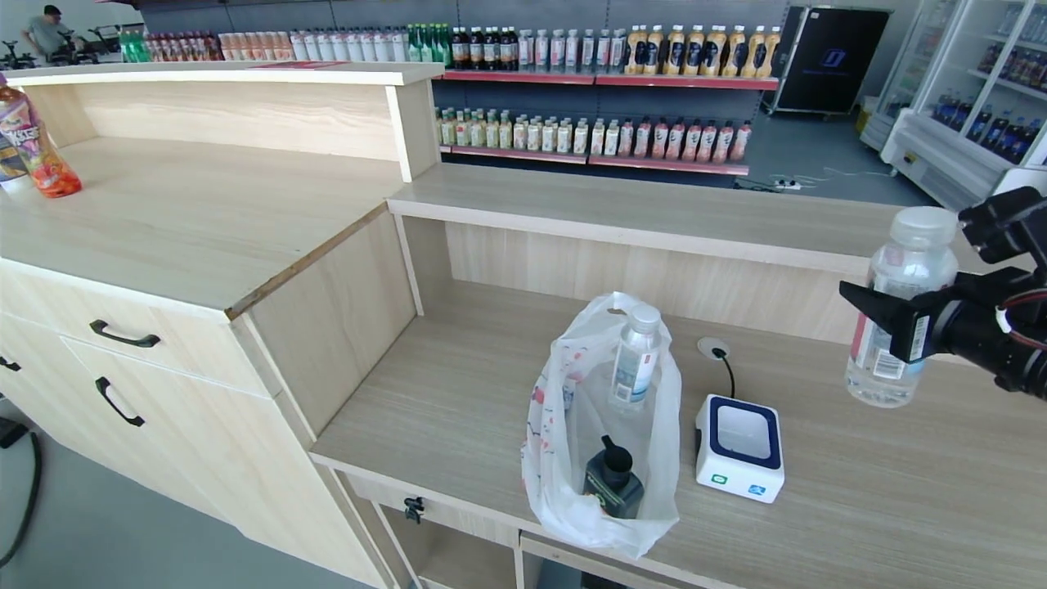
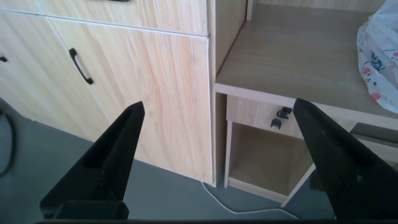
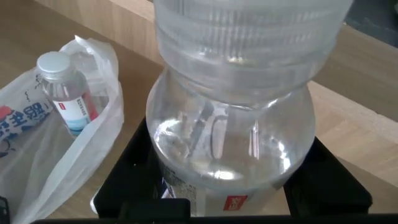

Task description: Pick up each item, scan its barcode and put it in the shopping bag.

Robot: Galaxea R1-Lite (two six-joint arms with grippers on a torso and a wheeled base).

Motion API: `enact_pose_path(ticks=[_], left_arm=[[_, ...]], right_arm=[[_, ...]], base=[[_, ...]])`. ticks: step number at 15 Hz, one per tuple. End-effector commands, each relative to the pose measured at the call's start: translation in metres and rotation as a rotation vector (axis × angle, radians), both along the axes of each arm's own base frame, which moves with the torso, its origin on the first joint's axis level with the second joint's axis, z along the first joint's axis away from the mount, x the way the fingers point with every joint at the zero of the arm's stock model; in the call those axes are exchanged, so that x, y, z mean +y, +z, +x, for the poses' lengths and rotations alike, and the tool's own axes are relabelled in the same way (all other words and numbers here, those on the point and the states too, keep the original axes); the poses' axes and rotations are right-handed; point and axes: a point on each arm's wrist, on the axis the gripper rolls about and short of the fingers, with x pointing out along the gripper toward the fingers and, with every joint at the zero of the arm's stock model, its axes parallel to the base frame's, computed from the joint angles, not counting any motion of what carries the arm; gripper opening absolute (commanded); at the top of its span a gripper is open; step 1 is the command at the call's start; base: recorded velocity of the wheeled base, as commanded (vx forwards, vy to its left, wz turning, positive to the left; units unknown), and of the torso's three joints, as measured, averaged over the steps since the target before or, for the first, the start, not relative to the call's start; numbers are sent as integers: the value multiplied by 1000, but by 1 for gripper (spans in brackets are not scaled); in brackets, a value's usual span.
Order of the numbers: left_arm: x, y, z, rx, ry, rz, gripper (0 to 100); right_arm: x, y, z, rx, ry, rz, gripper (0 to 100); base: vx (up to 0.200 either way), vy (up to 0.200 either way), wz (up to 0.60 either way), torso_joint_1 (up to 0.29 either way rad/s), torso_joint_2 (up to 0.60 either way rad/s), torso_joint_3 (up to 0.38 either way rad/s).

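My right gripper is shut on a clear water bottle with a white cap, held upright above the right side of the counter, up and to the right of the white barcode scanner. In the right wrist view the bottle stands close between the dark fingers. The white plastic shopping bag lies open left of the scanner, holding a small clear bottle and a dark bottle. My left gripper hangs open and holds nothing, raised in front of the cabinet.
The scanner's cable runs to a grommet in the lower counter. An orange drink bottle stands on the raised counter at the far left. Drawer handles line the cabinet. The bag's edge shows above the lower counter.
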Motion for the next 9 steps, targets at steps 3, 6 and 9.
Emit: enact_pose_path(ticks=[3,6,9], left_arm=[[0,0,0,0,1,-1,100],[0,0,0,0,1,1,100],[0,0,0,0,1,-1,100]], right_arm=[[32,-15,-7,58,142,11,0],[62,-28,-11,108,269,5,0],[78,-48,3,136,309,6,0]], base=[[0,0,600,-126,349,198],[0,0,0,-43,97,49],[0,0,0,0,0,0]])
